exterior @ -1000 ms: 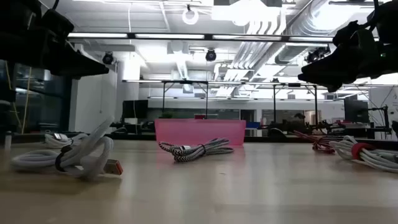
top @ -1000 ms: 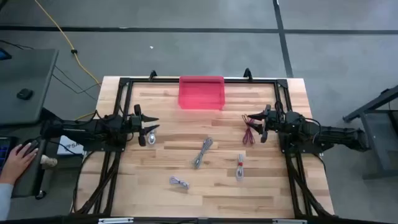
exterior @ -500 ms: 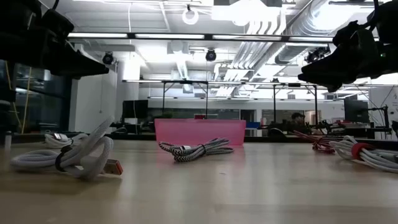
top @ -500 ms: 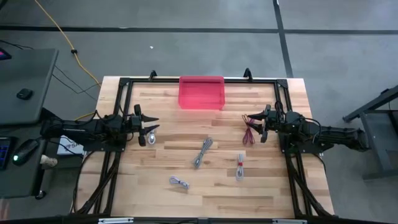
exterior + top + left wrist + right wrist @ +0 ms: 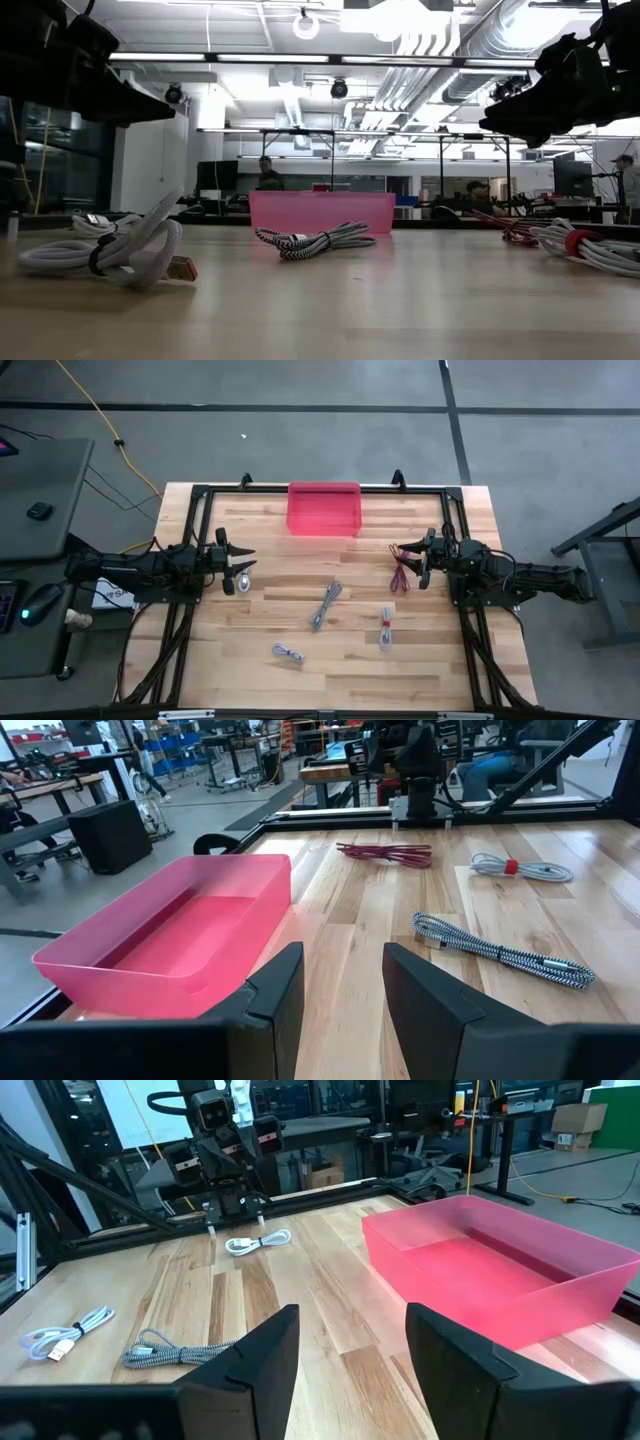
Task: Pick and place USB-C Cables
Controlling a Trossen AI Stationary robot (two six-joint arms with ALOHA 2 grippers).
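Several bundled cables lie on the wooden table. A dark red cable (image 5: 400, 576) (image 5: 385, 852) lies just below my right gripper (image 5: 404, 553). A grey braided cable (image 5: 326, 603) (image 5: 315, 240) lies mid-table. A grey cable with a red tie (image 5: 386, 628) (image 5: 590, 245) and a small grey cable (image 5: 288, 652) (image 5: 68, 1330) lie nearer the near edge. One more pale cable (image 5: 258, 1241) lies under my left gripper (image 5: 244, 562). Both grippers hover open above the table, my left gripper (image 5: 340, 990) at the left side and my right gripper (image 5: 350, 1350) at the right side.
A pink bin (image 5: 324, 508) (image 5: 170, 935) stands at the middle of the table's far edge. A black frame (image 5: 200, 491) runs around the table. A long yellow cord (image 5: 100, 420) lies on the floor beyond the table's left. People show in the room behind in the low view.
Both arms and all the cables have kept still. A person's hand at the desk left of the table has drawn back out of view.
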